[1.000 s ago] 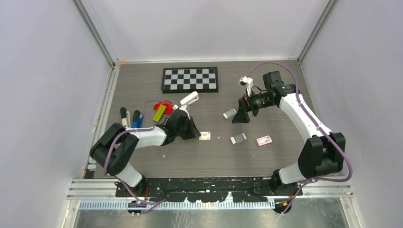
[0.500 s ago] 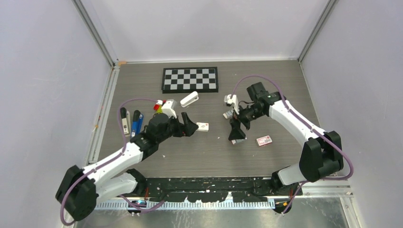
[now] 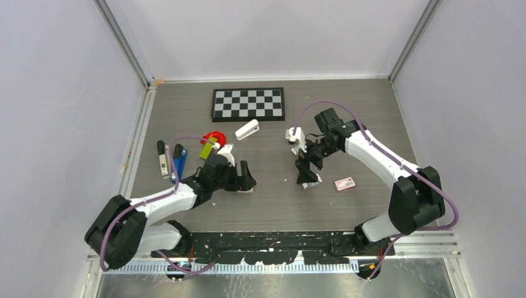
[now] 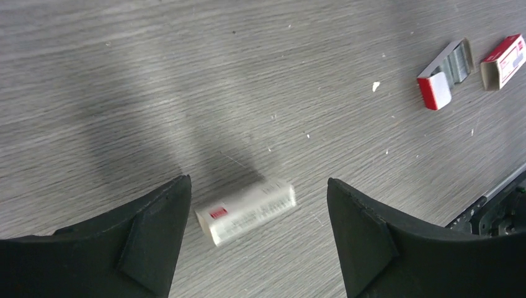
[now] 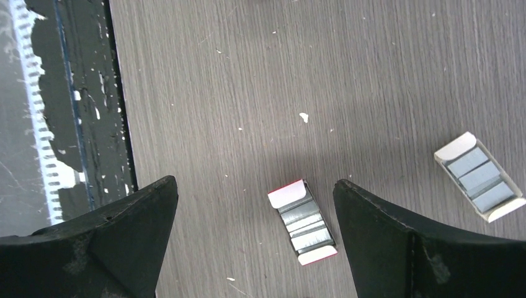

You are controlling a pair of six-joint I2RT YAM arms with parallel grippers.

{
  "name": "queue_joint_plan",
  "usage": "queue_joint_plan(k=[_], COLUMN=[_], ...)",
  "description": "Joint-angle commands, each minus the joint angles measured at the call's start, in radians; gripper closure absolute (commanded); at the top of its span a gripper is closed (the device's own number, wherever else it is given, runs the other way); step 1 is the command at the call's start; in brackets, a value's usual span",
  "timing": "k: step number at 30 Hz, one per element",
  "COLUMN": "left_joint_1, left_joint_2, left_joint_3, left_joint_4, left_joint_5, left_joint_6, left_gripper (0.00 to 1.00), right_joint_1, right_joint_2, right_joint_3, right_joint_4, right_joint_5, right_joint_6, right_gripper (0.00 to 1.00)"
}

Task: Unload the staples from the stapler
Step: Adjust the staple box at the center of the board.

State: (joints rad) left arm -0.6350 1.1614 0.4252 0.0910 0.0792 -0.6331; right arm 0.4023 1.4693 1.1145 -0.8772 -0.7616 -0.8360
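The left hand [image 4: 257, 186] hangs low over the tabletop [image 3: 347, 124] with its two dark fingers [image 4: 152, 230] spread wide and nothing held. A small white box [image 4: 246, 210] with a red mark lies flat on the wood in the gap between them, blurred in the wrist view and touching neither finger. The right hand [image 5: 254, 183] is also spread wide and empty, pointing down at the tabletop nearer the middle. Between its fingers [image 5: 378, 230] lies an open staple tray [image 5: 303, 222] with red-edged white ends and grey strips of staples inside, again touching neither finger. A second tray [image 5: 481, 177] with white ends and three grey strips lies a little way off to one side. In the top view a red-and-white staple box [image 3: 345, 184] sits just beside the right hand, on its outer side. Another tool [image 3: 180, 162], bright blue, lies on the left part of the tabletop, clear of both hands and just beside a slim black-and-white object [image 3: 162, 158]. A red item [image 3: 215, 137] with a yellow-green piece [image 3: 207, 149] lies near it, a white stapler [image 3: 247, 130] farther back, and a checkerboard [image 3: 248, 103] beyond that.
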Motion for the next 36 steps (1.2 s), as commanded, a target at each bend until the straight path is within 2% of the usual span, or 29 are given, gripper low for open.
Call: queue_joint_plan(k=[1,8,12,13,18,24,30,36], left_joint_1=[0.016,0.027,0.029,0.030,0.031,0.030,0.030,0.030], left_joint_2=[0.039,-0.203,-0.304,-0.312,-0.259,-0.233,-0.301,-0.179], left_joint_3=[0.002,-0.012,0.005,0.006,0.010,0.019,0.016,0.000], left_joint_4=[0.119,0.019,-0.098,-0.125,-0.197,-0.246,-0.340,-0.267], left_joint_5=[0.075,-0.009,-0.029,-0.029,0.011,0.131,0.166,0.224], left_joint_6=[-0.032,0.015,0.046,0.051,-0.006,-0.027,-0.045,-0.056], left_gripper=[0.20,0.16,0.18,0.21,0.55,0.76,0.91,0.92], right_joint_1=[0.056,0.068,0.070,0.070,0.070,0.070,0.070,0.070], right_joint_2=[0.002,-0.002,0.001,0.001,0.001,0.005,0.011,0.012], right_joint_3=[-0.013,-0.026,-0.043,-0.047,-0.059,-0.062,-0.058,-0.055], right_joint_4=[0.077,0.124,0.125,0.125,0.117,0.108,0.101,0.095], right_joint_5=[0.054,-0.016,-0.037,-0.041,-0.057,-0.061,-0.062,-0.061], right_joint_6=[-0.035,-0.082,-0.072,-0.070,-0.058,-0.057,-0.056,-0.055], right_gripper=[0.00,0.00,0.00,0.00,0.01,0.00,0.01,0.00])
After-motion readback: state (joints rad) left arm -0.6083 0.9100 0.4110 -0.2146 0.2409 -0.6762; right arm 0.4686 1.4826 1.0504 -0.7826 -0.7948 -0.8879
